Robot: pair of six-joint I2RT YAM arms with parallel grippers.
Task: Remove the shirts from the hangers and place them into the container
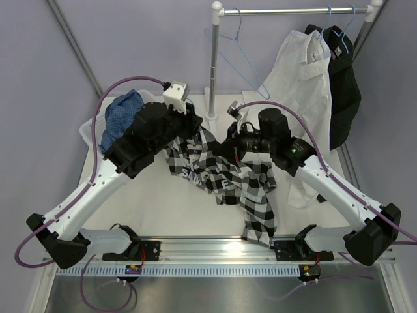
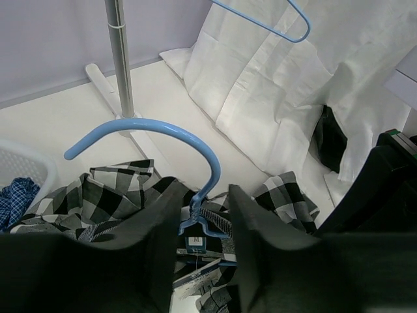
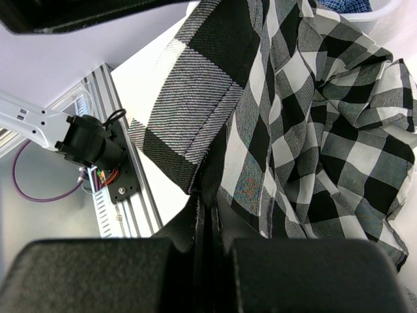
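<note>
Left wrist view shows your black-and-white checked shirt held up in folds above the worktop, with a light-blue hanger in its collar and the hook standing up.

— And your left pincer?

— Narrow, with its fingers on either side of the hanger's neck. A gap shows beside the wire, so it is not clamped.

— The right one?

— Your right pincer is closed tight on a fold of the same shirt, pinching the cloth between its fingers.

— Further out?

— From above, you see the blue small-check shirt lying in the white container at the rear left. The white shirt and the black shirt hang on the rack at the rear right, with a bare hanger beside them.
</note>
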